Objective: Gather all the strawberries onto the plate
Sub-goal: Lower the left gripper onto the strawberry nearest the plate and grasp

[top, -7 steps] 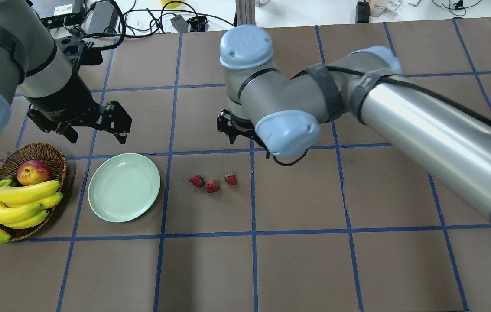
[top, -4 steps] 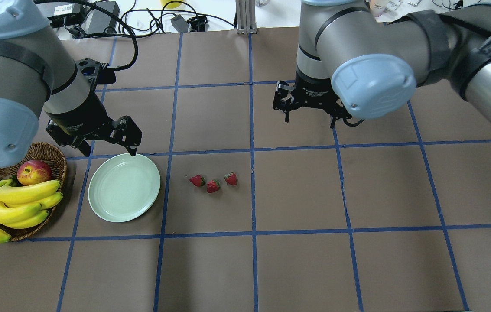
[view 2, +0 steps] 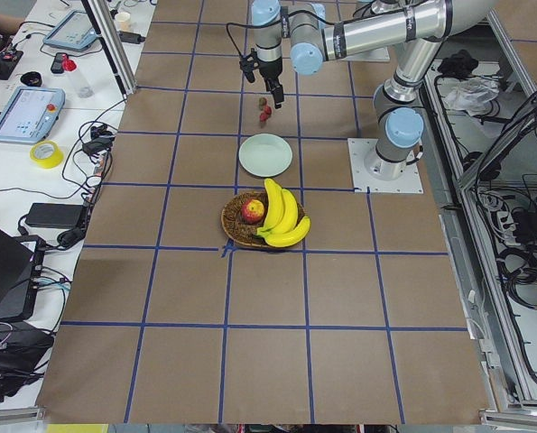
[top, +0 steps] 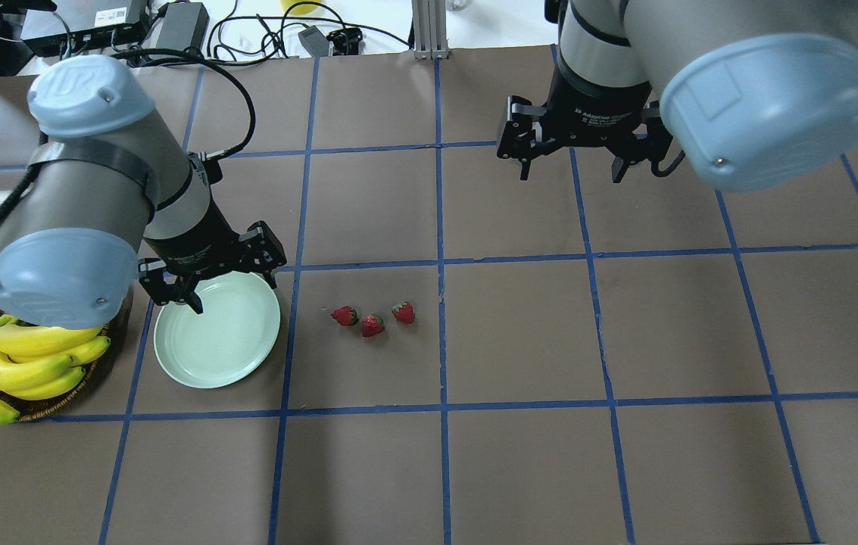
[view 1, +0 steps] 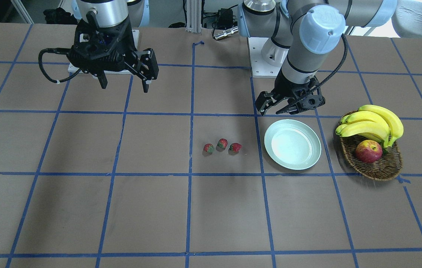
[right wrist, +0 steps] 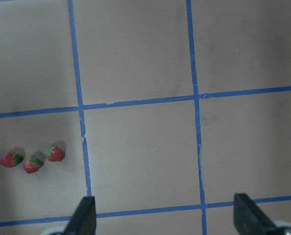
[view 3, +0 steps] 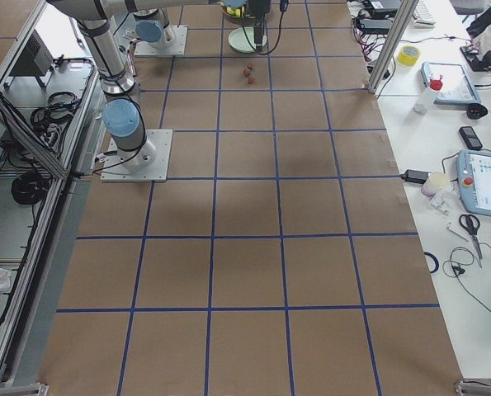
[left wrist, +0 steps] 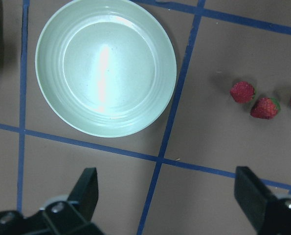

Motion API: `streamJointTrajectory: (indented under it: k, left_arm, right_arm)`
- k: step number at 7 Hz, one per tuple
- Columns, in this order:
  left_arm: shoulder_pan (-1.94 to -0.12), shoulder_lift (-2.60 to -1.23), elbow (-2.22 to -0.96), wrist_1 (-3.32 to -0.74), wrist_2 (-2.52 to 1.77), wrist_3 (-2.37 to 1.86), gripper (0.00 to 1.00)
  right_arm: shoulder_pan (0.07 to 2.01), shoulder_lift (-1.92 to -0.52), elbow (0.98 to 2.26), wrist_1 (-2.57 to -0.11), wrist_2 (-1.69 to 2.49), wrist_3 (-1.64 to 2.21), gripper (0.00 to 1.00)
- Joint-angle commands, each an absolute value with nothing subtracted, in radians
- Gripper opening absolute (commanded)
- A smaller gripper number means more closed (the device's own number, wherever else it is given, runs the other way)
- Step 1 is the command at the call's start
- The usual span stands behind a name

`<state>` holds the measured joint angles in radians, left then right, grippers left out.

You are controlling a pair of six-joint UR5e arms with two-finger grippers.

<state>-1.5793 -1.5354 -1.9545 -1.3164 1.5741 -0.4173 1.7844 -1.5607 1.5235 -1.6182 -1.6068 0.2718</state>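
You have three strawberries (top: 372,318) in a left-to-right row on the table (top: 474,469), just right of the empty plate (top: 216,356). Your left gripper (top: 236,295), jaws spread, hovers over the plate's far rim, berries to its right, and I judge it the nearer arm; the right gripper (top: 569,177), also spread, hangs farther away, far-right

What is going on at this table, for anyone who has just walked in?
Nothing is being held yet. Three strawberries lie in a row on the table, beside the empty plate, not on it. The left gripper hovers open near the plate's rim on the robot's side. The right gripper hangs open further off. A basket with bananas and an apple sits on the plate's other side.
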Motion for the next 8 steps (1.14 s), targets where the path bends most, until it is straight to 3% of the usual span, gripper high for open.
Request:
streamJointTrajectory:
  k: [1,5,8]
  left_arm:
    - [-1.609,-1.604,-1.983,-1.173,1.527,-0.563,1.0]
    - [-1.612,-1.736,-1.996,-1.069,1.463,-0.687,1.0]
    - [-1.647,-1.819,-1.997,-1.035,1.399,-0.861,0.95]
  right_arm:
    - [1.775,-1.56,1.508,-1.583,-1.612,0.18,1.0]
    - [1.61,-1.565,1.476,-1.585,-1.597,0.0,1.0]
    - [1.637,-1.562,1.485,-1.566,-1.547,0.081,1.0]
